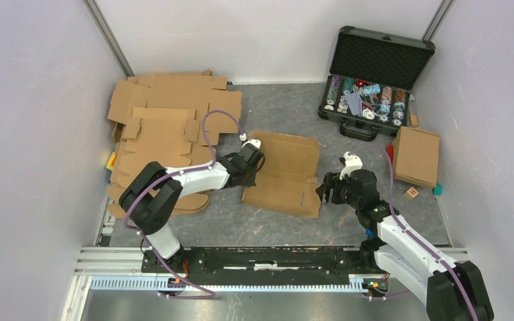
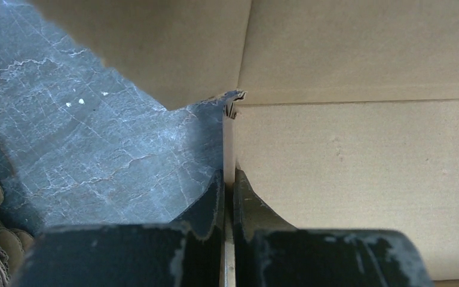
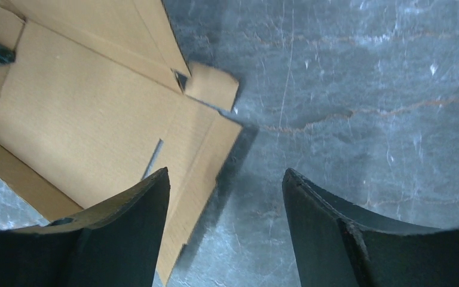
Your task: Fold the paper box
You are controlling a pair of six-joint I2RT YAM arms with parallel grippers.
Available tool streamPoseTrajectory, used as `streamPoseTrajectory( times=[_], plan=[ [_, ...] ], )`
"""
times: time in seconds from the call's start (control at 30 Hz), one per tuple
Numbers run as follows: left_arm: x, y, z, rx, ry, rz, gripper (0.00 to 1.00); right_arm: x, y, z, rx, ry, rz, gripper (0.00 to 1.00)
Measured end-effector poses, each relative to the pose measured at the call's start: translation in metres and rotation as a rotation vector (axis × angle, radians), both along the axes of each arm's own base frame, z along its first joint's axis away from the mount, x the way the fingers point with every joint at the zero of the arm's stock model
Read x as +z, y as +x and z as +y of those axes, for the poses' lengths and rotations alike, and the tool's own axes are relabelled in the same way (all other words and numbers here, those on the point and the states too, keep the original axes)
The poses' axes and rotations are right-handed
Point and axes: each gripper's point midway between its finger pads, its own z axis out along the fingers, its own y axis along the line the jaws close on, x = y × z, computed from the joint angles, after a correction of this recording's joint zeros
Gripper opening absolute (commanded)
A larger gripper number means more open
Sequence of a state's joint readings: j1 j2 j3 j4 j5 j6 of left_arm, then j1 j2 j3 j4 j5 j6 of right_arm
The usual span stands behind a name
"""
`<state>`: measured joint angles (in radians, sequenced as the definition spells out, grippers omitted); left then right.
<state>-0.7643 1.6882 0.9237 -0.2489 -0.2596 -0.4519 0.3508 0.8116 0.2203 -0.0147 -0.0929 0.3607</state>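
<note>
I see the paper box lying near the middle of the grey marbled counter. It is a brown cardboard blank, partly folded, with creases running across it.

My left claw sits at the box's left edge. In the left wrist view its two dark fingers are pressed together, with a thin cardboard edge pinched between them. Tan panels of the box fill the right side of that view, and bare counter fills the left.

My right claw is just beside the box's right edge, its fingers spread wide with nothing between them. The right wrist view shows bare counter in the gap. A corner of the box with a small flap and a narrow slot lies at the left, partly behind one finger. I cannot tell whether that finger touches the cardboard.

A stack of flat cardboard blanks is piled at the far left. An open black case holding rows of chips stands at the far right. A closed cardboard box lies in front of the case, near the right wall, with a small wooden block beside it
</note>
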Motion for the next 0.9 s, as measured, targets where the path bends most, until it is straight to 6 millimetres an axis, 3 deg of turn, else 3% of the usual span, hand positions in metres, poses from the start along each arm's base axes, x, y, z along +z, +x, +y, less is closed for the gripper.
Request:
streamPoseTrajectory(
  times=[0.2,0.47,0.63,0.77,0.9],
  plan=[
    [0.000,-0.003,-0.008,-0.046,-0.027,0.011,0.02,0.014,0.023,-0.003,-0.037,0.016,-0.003,0.73],
    [0.000,-0.010,-0.016,-0.099,-0.120,0.008,0.02,0.014,0.036,-0.022,-0.126,0.015,-0.014,0.64],
    [0.004,-0.012,-0.016,-0.117,-0.174,-0.015,0.02,0.016,0.039,-0.041,-0.205,-0.008,-0.071,0.44],
    [0.005,-0.015,-0.016,-0.131,-0.198,-0.018,0.02,0.005,0.039,-0.046,-0.216,-0.046,-0.034,0.28],
    [0.007,-0.016,-0.018,-0.141,-0.211,-0.020,0.02,-0.010,0.035,-0.039,-0.165,-0.055,0.049,0.25]
  ],
)
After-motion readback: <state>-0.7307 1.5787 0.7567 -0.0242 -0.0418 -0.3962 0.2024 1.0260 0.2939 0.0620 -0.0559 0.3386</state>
